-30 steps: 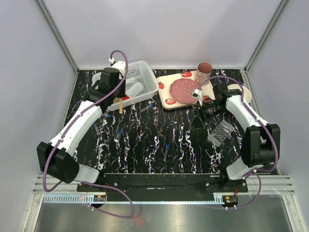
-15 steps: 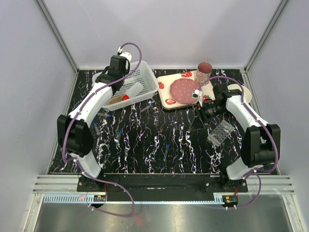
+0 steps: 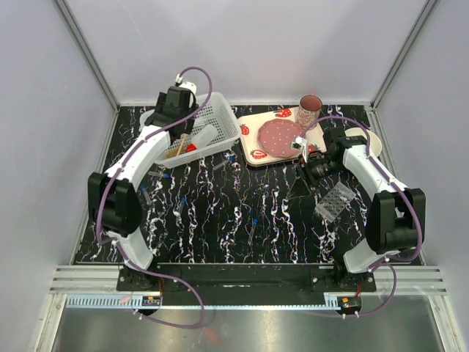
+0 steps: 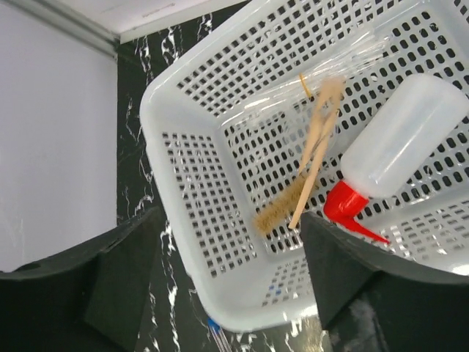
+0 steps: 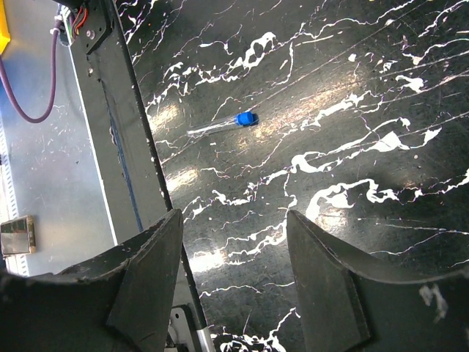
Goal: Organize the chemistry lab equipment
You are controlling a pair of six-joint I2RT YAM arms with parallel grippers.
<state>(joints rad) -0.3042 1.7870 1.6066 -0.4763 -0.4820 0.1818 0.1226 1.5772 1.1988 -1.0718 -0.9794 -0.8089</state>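
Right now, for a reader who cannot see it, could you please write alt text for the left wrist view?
A white perforated basket holds a wooden test tube clamp, a tan-bristled brush, a white squeeze bottle with a red cap and clear plastic tubes. The basket stands on a black marbled table, and the left gripper hangs open and empty over its near corner.

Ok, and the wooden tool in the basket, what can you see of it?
The wooden tool is a test tube clamp. It is pale wood, apparently two thin sticks side by side, with a separate tan-bristled brush beneath. It lies slanted on the floor of the white perforated basket, beside the squeeze bottle, with one end near the red cap. Nothing grips it.
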